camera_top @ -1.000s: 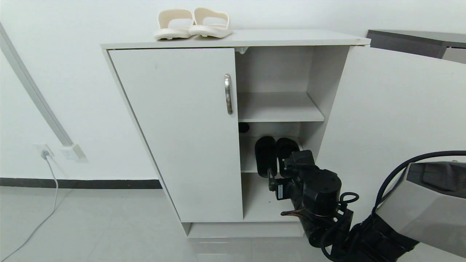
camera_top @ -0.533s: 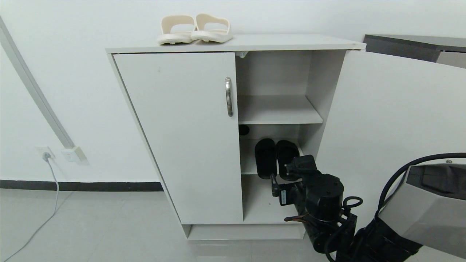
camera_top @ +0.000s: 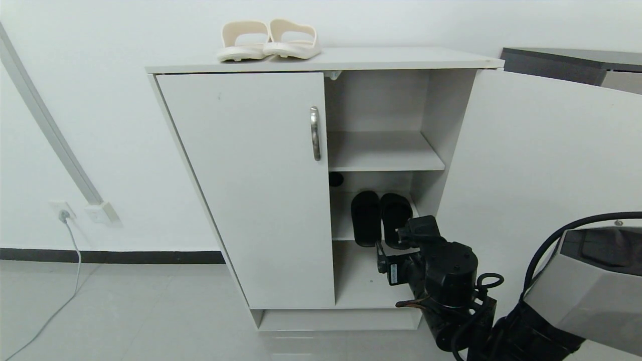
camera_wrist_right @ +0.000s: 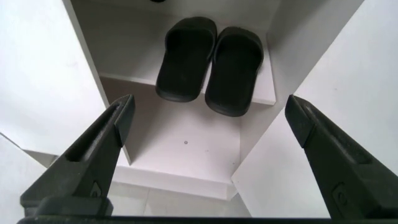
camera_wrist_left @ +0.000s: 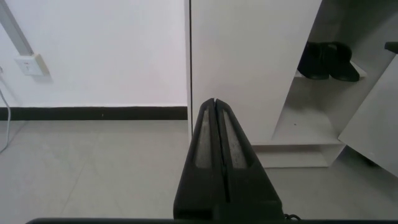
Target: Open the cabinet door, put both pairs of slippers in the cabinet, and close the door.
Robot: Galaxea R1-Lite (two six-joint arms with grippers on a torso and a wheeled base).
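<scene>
Inside cabinet (camera_top: 401,56), lower shelf (camera_top: 342,223): black slippers (camera_top: 381,218) side by side | cabinet top: cream slippers (camera_top: 270,40) | right door (camera_top: 531,165) open, left door (camera_top: 251,190) closed | right end effector (camera_wrist_right: 209,107) fingers apart, facing black pair | left end effector (camera_wrist_left: 215,112) fingers together, holding nothing

The white cabinet (camera_top: 401,56) before me has its right door (camera_top: 541,175) swung wide open. Its left door (camera_top: 251,190) is shut, with a metal handle (camera_top: 314,133) upright at its inner edge. My black slippers (camera_top: 381,216) lie side by side on the middle shelf (camera_top: 340,223) in the open half, their near ends jutting past the shelf's front edge. The cream slippers (camera_top: 270,40) sit together on the cabinet's top, above the shut door, straps arched up.
</scene>
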